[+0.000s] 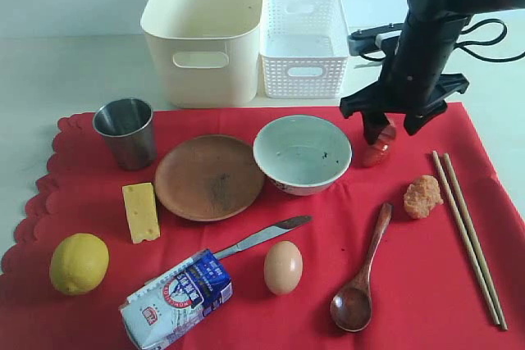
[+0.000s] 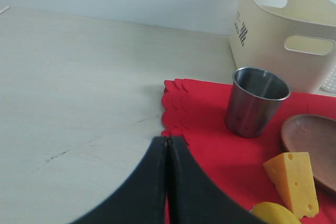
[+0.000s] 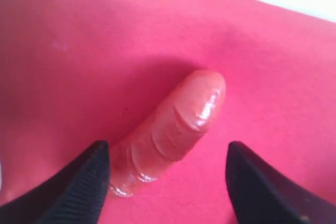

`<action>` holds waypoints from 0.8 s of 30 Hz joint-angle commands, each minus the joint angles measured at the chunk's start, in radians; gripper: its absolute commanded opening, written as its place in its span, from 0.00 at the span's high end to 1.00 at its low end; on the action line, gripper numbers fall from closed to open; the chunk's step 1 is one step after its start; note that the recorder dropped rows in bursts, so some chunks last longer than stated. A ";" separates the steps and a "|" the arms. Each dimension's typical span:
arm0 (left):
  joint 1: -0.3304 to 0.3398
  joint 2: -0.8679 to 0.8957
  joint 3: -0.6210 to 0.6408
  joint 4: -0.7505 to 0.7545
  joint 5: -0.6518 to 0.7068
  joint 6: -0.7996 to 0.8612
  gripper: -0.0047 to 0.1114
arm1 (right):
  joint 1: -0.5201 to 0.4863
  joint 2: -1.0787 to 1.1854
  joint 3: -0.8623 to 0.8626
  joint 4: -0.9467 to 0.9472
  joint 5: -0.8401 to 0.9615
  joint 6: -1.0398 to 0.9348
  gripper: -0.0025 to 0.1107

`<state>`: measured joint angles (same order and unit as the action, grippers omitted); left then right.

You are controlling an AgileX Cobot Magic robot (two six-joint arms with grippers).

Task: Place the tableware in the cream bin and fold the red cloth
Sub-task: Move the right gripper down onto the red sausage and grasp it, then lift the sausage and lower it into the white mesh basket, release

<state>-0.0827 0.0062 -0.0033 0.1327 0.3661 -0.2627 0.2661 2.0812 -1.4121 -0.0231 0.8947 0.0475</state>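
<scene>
On the red cloth (image 1: 410, 284) lie a steel cup (image 1: 125, 130), a wooden plate (image 1: 208, 176), a white bowl (image 1: 302, 153), a knife (image 1: 262, 237), a dark spoon (image 1: 361, 276) and chopsticks (image 1: 467, 235). The cream bin (image 1: 205, 34) stands behind the cloth. Just right of the bowl, my right gripper (image 1: 382, 141) hangs open over a glossy red sausage (image 3: 178, 124), both fingers clear of it. My left gripper (image 2: 168, 139) is shut on nothing, well above the table and away from the cup (image 2: 256, 100); the exterior view does not show it.
A white lattice basket (image 1: 303, 43) stands right of the cream bin. Cheese (image 1: 141, 212), a lemon (image 1: 79, 263), a milk carton (image 1: 176, 297), an egg (image 1: 283, 266) and an orange fried piece (image 1: 422, 197) also lie on the cloth.
</scene>
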 commanded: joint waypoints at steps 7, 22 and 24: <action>0.002 -0.006 0.003 -0.007 -0.005 0.000 0.96 | 0.000 0.041 0.000 0.023 0.006 -0.016 0.41; 0.002 -0.006 0.003 -0.007 -0.005 0.000 0.96 | 0.000 0.056 0.000 0.043 -0.013 -0.047 0.88; 0.002 -0.006 0.003 -0.007 -0.005 0.000 0.96 | 0.000 0.037 0.000 0.042 -0.013 -0.047 0.93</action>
<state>-0.0827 0.0062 -0.0033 0.1327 0.3661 -0.2627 0.2661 2.1466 -1.4121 0.0149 0.8881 0.0109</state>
